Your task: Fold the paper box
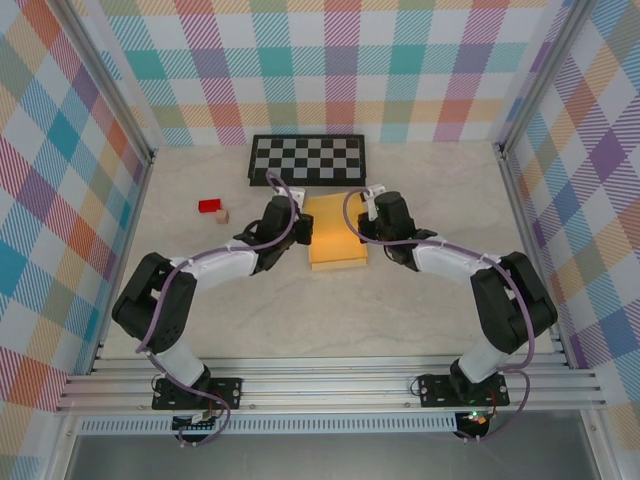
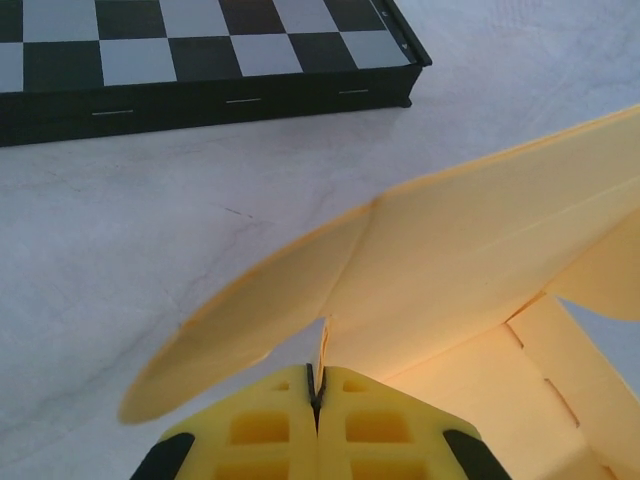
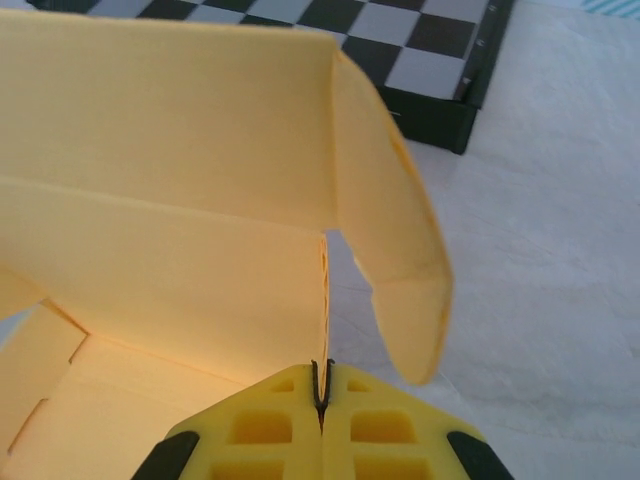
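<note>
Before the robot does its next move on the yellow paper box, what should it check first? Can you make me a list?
1. The left gripper is shut on an edge of the paper box: ok.
2. The right gripper is shut on the opposite edge: ok.
3. Side panels lifted off the table: ok, both are raised.
4. The checkerboard is apart from the box: ok, there is a gap behind the box.
5. The red block and the tan cube are out of the way: ok, off to the left.
6. Box closed up: not ok, it is open with loose flaps.
</note>
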